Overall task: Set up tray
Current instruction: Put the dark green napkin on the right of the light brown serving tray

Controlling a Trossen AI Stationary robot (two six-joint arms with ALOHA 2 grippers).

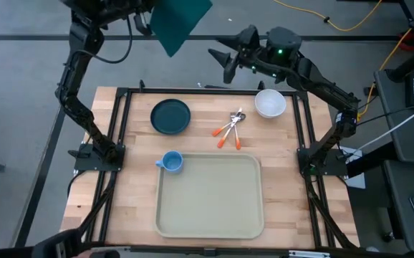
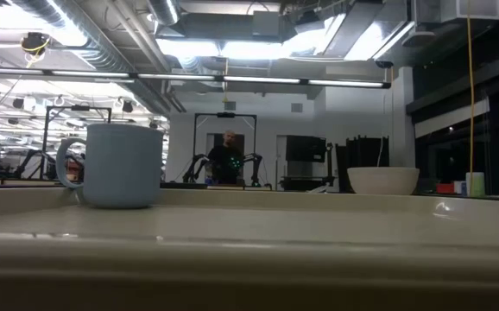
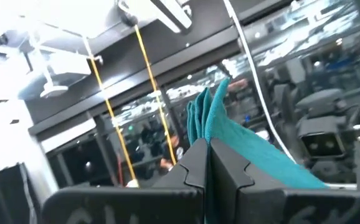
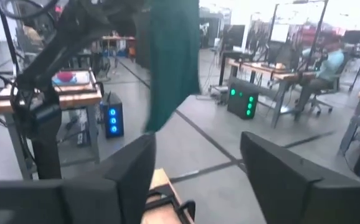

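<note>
Napkin [image 1: 180, 23], dark teal, hangs at the top centre of the high view, clamped between the left gripper [image 3: 208, 163] fingers. The right gripper [image 1: 221, 59], just right of it at the upper middle, stands with its jaws apart and empty. The tray [image 1: 208, 196] lies bare at lower centre of the table, a blue mug [image 1: 172, 161] at its upper-left corner.

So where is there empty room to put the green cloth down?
The whole tray is bare, with only the blue mug beside its far left corner. Bare wood also runs along the table's left edge and right of the tray, below the white bowl. It is crowded between the dark plate and bowl, where the orange-handled spoons lie.
</note>
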